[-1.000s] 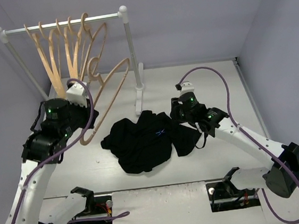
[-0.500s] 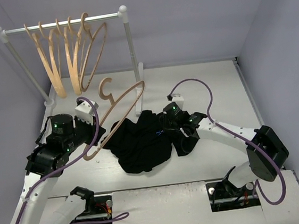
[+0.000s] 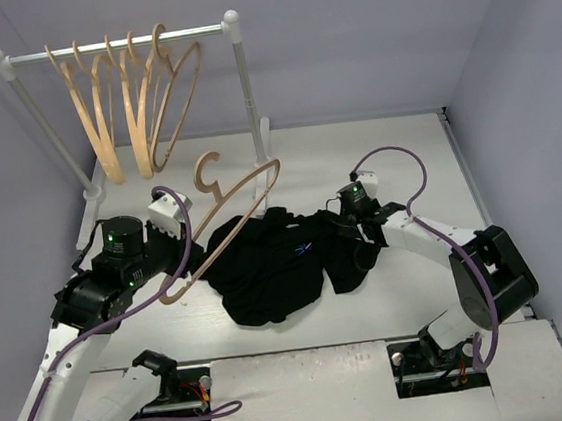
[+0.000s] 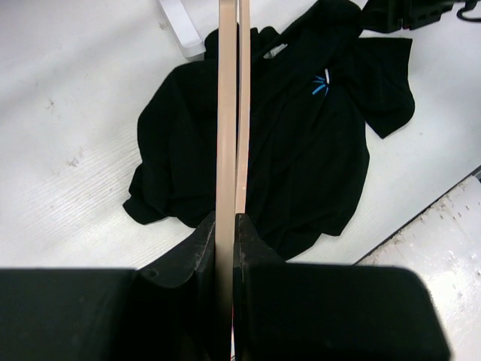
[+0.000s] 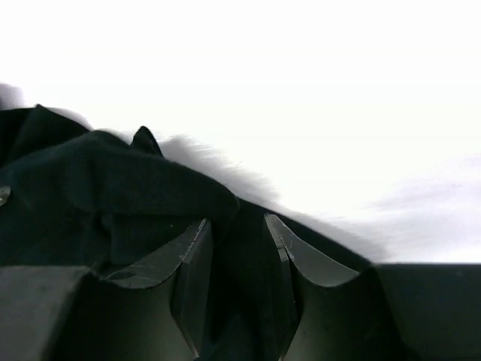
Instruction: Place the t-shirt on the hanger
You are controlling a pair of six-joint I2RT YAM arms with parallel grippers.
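Note:
The black t-shirt (image 3: pixel 267 272) lies crumpled on the white table, its small blue mark (image 3: pixel 302 247) facing up. A pale wooden hanger (image 3: pixel 231 211) hangs tilted above the shirt's left side, hook up, with my left gripper (image 3: pixel 184 263) shut on its lower arm. In the left wrist view the hanger (image 4: pixel 227 113) runs straight up out of the left gripper (image 4: pixel 225 218), over the t-shirt (image 4: pixel 301 150). My right gripper (image 3: pixel 353 221) rests low at the shirt's right edge. In the right wrist view its jaws (image 5: pixel 237 218) stand partly apart with a fold of t-shirt (image 5: pixel 113 188) filling the gap.
A white clothes rack (image 3: pixel 123 43) stands at the back left with several wooden hangers (image 3: pixel 134 105) on its rail. Its right post and foot (image 3: pixel 262 187) stand just behind the shirt. Grey walls close in the back and both sides.
My left arm carried the hanger from beside the rack toward the right, over the shirt. My right gripper reached in across the shirt, then drew back to its right edge.

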